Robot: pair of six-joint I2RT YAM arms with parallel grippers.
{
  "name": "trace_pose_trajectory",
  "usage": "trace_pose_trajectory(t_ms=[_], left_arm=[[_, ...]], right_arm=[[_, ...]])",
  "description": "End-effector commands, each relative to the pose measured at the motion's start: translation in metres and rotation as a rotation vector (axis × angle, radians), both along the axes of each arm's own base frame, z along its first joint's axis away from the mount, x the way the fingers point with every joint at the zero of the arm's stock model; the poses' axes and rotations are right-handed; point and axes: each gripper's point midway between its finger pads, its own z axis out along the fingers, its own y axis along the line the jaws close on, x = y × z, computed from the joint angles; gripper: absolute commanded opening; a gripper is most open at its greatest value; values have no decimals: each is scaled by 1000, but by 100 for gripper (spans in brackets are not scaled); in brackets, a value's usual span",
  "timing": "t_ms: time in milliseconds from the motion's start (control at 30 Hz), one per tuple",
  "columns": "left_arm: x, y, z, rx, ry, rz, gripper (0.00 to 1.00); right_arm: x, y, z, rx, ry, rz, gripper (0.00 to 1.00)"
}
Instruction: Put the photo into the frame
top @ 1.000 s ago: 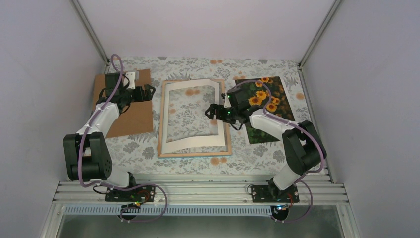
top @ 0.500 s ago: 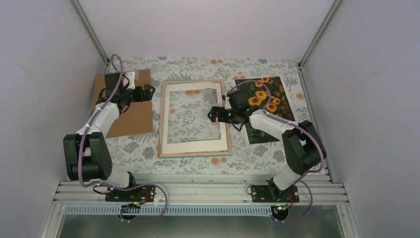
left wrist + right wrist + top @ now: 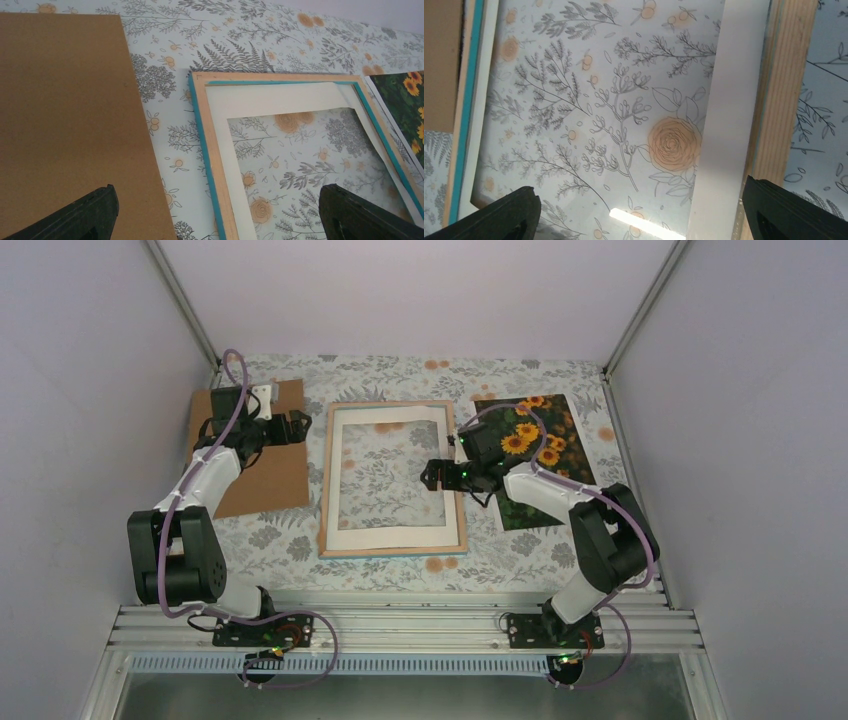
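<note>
Frame of thin pale wood lies flat; left end effector and right end effector gape wide.

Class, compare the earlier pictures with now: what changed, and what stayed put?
The white mat that stood tilted up has dropped flat inside the frame. The open right gripper edged slightly nearer the bases. The left gripper, brown board and photo stayed put.
</note>
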Motion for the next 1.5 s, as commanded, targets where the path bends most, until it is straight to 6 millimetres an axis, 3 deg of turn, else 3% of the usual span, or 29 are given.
trace_pose_trajectory(t_ms=[0,267,533,833,1033,1167,1467], left_arm=[[2,7,9,10,-25,27,100],[3,7,12,18,-28,22,100],[-1,7,35,72,-102,-3,100],[-9,14,103,270,-282,-58,100],[3,23,121,354,-254,-77,100],[2,10,127,333,-277,-146,100],[-14,-61,82,297,-278,-335,100]], right_arm=[[-1,-10,3,-40,-43,3,100],[1,-9,12,-49,-89,42,100],[30,-7,79,-46,-307,140,100],[49,-57,163,-66,-554,91,100],[35,-92,197,-53,-664,192,100],[28,-113,185,-109,-595,273,100],[8,-172,108,-276,-361,353,100]])
